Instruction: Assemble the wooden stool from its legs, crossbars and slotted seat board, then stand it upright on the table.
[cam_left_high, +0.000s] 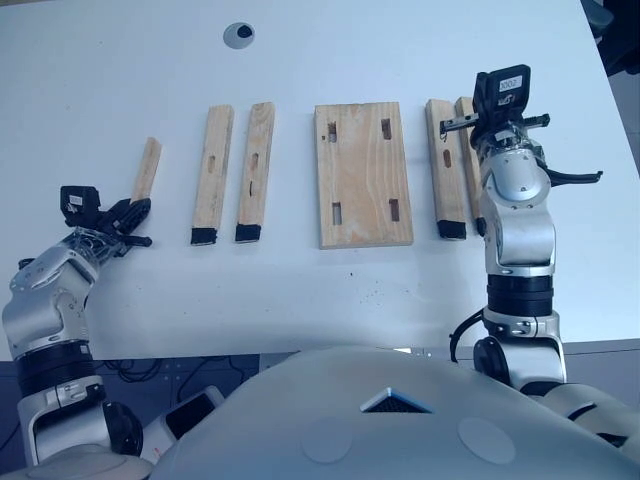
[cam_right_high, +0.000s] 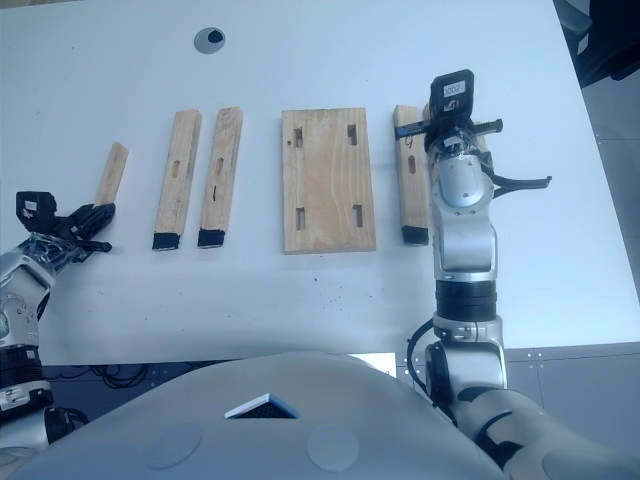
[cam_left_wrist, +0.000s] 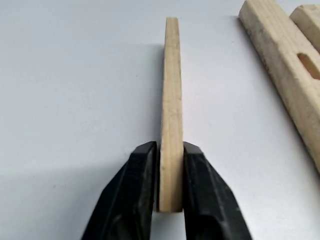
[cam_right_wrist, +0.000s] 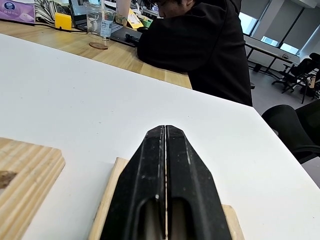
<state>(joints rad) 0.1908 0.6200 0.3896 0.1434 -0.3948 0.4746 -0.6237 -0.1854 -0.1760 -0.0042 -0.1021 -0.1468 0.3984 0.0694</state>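
A thin wooden crossbar (cam_left_wrist: 171, 90) lies at the table's left, and my left gripper (cam_left_wrist: 170, 149) is shut on its near end, one black finger on each flat face. Right of it lie two slotted legs (cam_left_high: 213, 175) (cam_left_high: 254, 172) with black near tips. The slotted seat board (cam_left_high: 363, 187) lies flat in the middle. Two more legs (cam_left_high: 444, 165) (cam_left_high: 467, 150) lie side by side to its right. My right gripper (cam_right_wrist: 165, 132) is shut with nothing in it, hovering just over the far end of one of these right-hand legs (cam_right_wrist: 112, 200).
A dark round hole (cam_left_high: 238, 35) sits in the white table (cam_left_high: 300, 290) at the back. The table's right edge (cam_left_high: 612, 110) runs close past my right arm. A bare strip lies along the front, between the parts and the near edge.
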